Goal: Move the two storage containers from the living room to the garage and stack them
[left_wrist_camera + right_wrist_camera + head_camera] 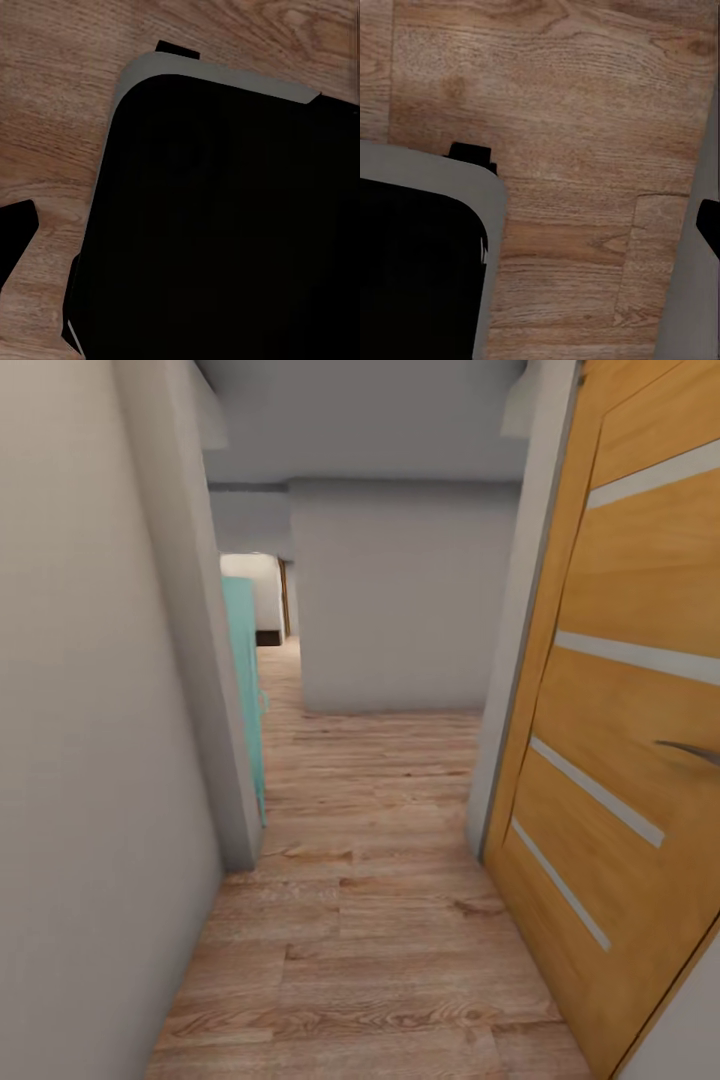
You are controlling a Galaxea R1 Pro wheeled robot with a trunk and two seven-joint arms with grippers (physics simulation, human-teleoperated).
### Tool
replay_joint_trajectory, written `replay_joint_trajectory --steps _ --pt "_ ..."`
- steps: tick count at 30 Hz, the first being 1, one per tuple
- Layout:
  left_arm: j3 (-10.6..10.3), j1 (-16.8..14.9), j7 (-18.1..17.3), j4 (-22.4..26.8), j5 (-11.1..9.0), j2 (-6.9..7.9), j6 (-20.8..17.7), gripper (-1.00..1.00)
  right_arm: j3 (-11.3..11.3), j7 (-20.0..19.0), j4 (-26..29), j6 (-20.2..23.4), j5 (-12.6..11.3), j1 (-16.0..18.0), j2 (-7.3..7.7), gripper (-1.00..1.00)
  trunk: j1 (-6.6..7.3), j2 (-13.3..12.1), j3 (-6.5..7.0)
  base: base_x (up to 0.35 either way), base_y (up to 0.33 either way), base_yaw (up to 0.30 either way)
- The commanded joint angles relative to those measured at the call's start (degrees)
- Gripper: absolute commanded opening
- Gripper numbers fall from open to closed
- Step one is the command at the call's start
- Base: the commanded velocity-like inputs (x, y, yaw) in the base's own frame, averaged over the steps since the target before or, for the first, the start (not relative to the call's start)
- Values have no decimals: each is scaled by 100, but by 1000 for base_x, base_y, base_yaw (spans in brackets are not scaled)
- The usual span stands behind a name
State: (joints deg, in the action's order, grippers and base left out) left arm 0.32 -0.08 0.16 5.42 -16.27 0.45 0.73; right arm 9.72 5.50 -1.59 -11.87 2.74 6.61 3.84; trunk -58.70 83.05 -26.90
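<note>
Neither orange-red storage container is in my sight, so I judge both moves remain. I'm rolling a light wood plank corridor floor [380,920], slatted wooden door [620,760] at three o'clock, teal panel [245,680] at ten. Gripper states: cannot tell.

Light wood plank floor [380,920] runs down a narrow hallway.

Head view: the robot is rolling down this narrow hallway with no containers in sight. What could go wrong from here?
1. The open wooden door juts into the passage on the right, its handle sticking out; the robot could clip it.
2. The grey wall corner on the left narrows the gap over the plank floor, so drifting either way risks a scrape.
3. A wall blocks the way ahead, forcing a tight left turn past the teal panel.
</note>
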Motion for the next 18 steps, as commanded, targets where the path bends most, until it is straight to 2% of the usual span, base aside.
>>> replay_joint_trajectory --steps 1,18 --pt "0 -1 2 3 -25 0 2 100 29 28 -17 -23 31 7 -3 100 -3 2 -5 319 0 0" --pt "10 -1 1 -70 -23 8 -12 100 30 28 -17 -26 33 7 -25 100 -3 2 -5 320 0 0"
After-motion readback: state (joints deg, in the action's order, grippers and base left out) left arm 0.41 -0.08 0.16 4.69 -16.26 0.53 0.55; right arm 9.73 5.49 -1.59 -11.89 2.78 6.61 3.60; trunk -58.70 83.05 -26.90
